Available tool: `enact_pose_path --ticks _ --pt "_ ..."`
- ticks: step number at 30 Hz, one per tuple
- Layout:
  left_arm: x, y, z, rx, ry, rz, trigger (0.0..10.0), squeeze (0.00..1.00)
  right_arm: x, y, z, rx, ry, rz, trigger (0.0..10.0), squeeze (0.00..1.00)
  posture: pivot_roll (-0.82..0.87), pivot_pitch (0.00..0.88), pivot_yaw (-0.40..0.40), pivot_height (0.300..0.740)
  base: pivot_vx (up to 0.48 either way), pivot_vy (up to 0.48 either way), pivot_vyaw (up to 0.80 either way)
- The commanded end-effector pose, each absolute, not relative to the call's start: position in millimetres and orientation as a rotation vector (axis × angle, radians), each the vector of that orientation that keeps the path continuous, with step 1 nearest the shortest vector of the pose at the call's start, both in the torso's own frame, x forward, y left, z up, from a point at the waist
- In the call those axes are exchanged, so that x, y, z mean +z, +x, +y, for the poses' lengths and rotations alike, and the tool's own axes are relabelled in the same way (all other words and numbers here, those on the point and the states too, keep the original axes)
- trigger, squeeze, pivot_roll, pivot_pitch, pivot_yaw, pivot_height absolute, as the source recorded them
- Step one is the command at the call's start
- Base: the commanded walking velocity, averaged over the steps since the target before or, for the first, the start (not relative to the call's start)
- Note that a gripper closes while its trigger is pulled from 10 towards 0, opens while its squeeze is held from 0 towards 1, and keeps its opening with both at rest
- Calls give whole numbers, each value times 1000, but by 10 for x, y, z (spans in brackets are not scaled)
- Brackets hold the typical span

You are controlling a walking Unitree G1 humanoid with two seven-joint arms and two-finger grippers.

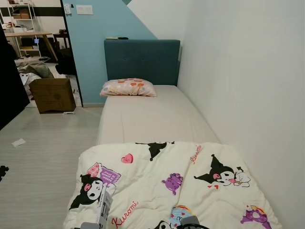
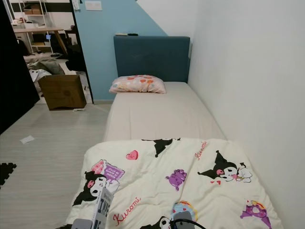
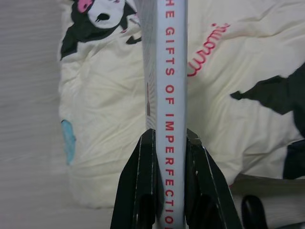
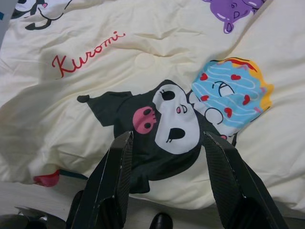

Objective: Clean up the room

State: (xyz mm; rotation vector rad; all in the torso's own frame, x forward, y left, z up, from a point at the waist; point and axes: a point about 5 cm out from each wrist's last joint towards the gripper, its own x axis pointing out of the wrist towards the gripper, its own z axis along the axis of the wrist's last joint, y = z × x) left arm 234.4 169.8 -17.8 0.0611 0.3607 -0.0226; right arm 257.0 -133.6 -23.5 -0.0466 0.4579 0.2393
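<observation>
My left gripper (image 3: 170, 138) is shut on a white book (image 3: 171, 71) whose spine reads "The Gifts of Imperfection" in red letters. The book (image 1: 104, 209) stands up at the bottom of the eye views, over the near left corner of a cream cartoon-print blanket (image 1: 167, 181). My right gripper (image 4: 167, 139) hangs open just above that blanket, with nothing between its fingers. The blanket lies folded on the foot half of a single bed (image 1: 152, 117). A patterned pillow (image 1: 128, 87) rests at the teal headboard (image 1: 141, 59).
A white wall (image 1: 248, 95) runs along the bed's right side. Wooden floor (image 1: 43, 157) lies to the left, with a scrap of paper (image 1: 18, 142) on it. A cardboard box (image 1: 52, 94) stands by the doorway, with clutter and a desk (image 1: 28, 36) beyond.
</observation>
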Motion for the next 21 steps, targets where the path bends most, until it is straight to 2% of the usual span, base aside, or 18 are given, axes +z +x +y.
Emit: enact_pose_path --ticks 1,8,21 --pt "-155 2328 1712 -27 50 334 10000 0 -295 2510 -1335 239 -43 485 10000 0 2 109 -19 740 0 0 0" --pt "-164 2331 1714 -38 106 345 10000 0 -301 2508 -1344 216 -23 488 10000 0 6 113 -13 740 0 0 0" --pt "-149 2356 1703 -29 92 331 10000 0 -273 2528 -1381 192 -15 459 10000 0 3 117 -8 740 0 0 0"
